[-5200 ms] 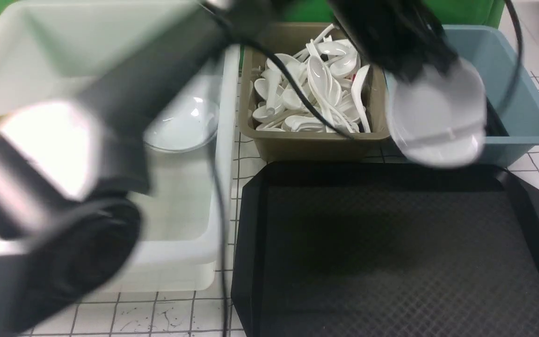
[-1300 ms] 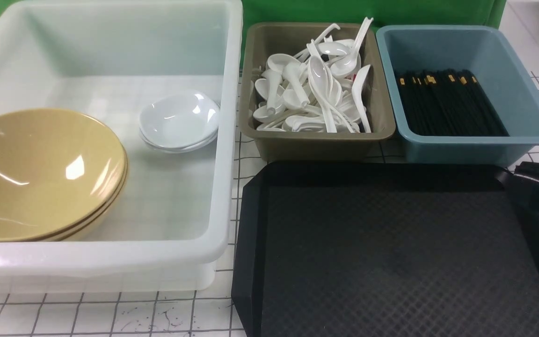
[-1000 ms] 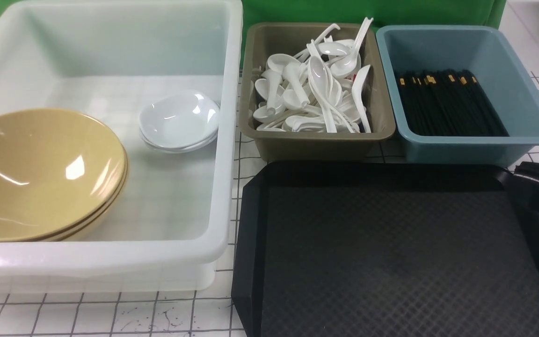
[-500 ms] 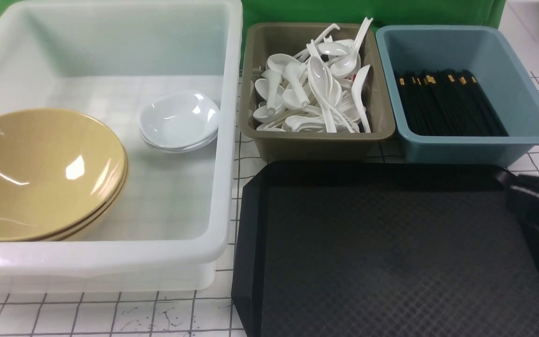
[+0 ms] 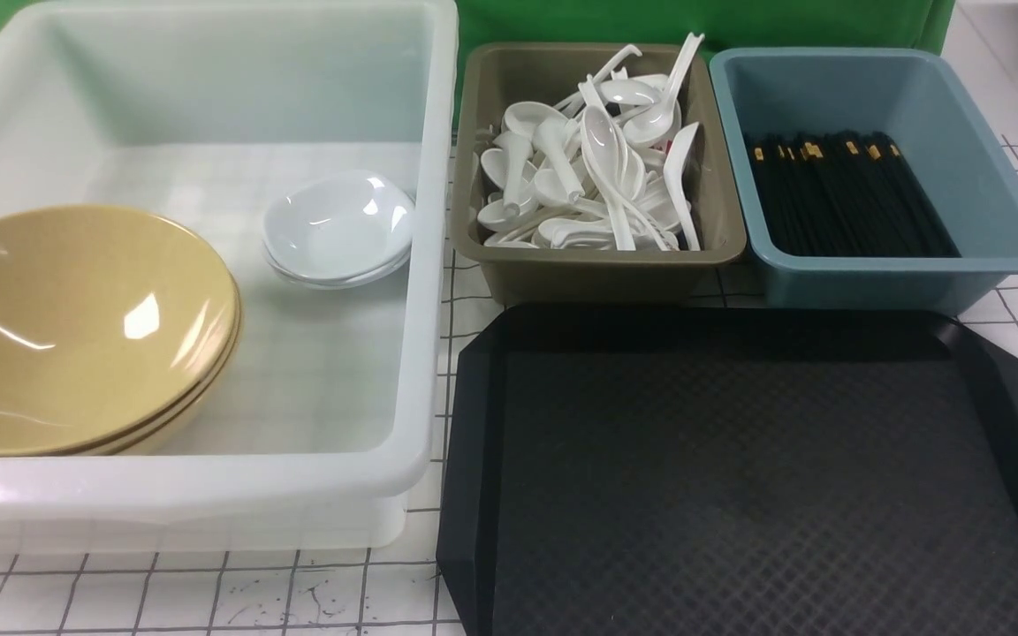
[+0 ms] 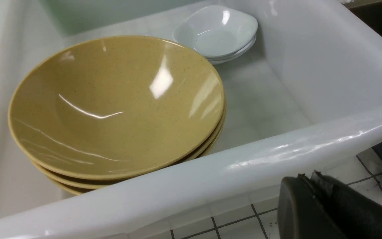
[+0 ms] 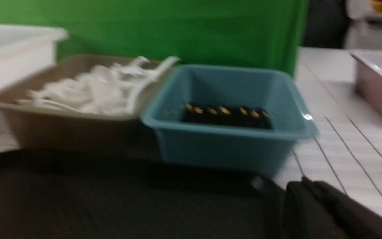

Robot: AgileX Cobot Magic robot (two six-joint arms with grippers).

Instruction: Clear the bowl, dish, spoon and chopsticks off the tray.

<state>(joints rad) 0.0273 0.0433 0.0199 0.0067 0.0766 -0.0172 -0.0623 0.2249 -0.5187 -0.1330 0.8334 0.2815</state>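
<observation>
Front view: stacked yellow bowls (image 5: 85, 331) and white dishes (image 5: 338, 228) inside white bin (image 5: 416, 353).

Green screen (image 5: 695, 19) — behind; tiled surface (image 5: 297, 587) — marked.

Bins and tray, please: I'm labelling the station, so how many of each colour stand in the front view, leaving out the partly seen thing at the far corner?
White bin: 1
Olive bin: 1
Blue bin: 1
Black tray: 1
Total: 4
</observation>
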